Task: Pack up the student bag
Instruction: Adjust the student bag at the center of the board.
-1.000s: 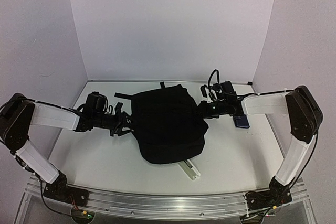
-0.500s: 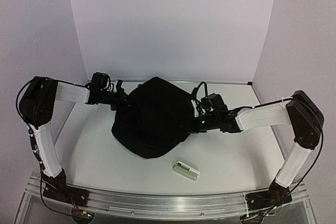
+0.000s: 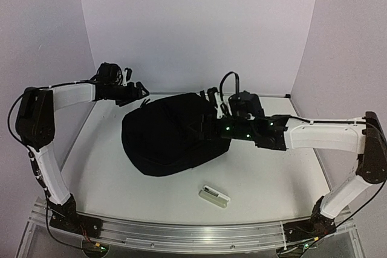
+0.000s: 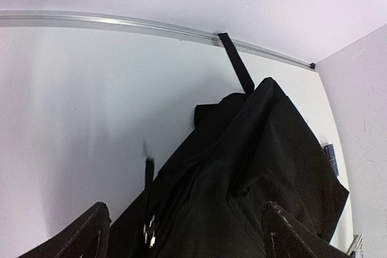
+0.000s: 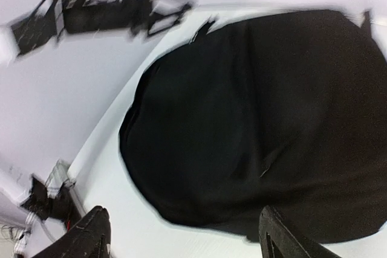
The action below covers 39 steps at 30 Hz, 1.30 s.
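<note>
Student bag (image 3: 160,140): one, with two spread pincers near, left pincer (image 3: 140,91) and right pincer (image 5: 181,212).

student bag (image 3: 164,140) blocking mid-table, bare tabletop (image 3: 103,179) near left, small white case (image 3: 214,196) (lying flat) in front

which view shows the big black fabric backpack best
Top external: the large black soft fabric backpack shows nearly whole and sharp. Right wrist shows most of it, blurred and cropped. Left wrist shows only one close part and a strap.
</note>
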Each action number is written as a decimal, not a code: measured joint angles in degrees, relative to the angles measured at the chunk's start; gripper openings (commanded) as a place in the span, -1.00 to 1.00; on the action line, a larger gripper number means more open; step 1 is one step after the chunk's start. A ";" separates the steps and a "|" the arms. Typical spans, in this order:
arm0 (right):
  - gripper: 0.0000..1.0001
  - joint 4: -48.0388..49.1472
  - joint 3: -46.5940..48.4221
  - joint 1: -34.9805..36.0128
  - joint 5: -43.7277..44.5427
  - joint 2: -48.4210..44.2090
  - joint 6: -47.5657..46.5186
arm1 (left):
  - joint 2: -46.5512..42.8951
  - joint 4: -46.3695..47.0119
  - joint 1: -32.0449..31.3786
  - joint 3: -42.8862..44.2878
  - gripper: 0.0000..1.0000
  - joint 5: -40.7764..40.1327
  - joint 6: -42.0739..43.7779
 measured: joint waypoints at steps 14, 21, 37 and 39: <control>0.36 -6.98 13.45 -20.80 -6.94 16.91 -11.25 | -29.31 -14.65 -0.49 -29.39 0.75 -5.85 -11.94; -0.80 -8.17 16.46 -23.19 -14.78 24.66 -12.91 | -31.97 -11.88 -1.62 -37.21 -0.24 -0.71 -19.07; -1.00 -7.93 -3.27 -21.80 -16.30 8.85 -7.54 | -4.28 2.43 -2.03 -16.80 -1.00 3.22 -13.14; -1.00 -8.71 -5.01 -19.57 -14.55 6.38 -5.85 | 1.97 3.34 -2.35 -9.05 -0.97 4.18 -10.95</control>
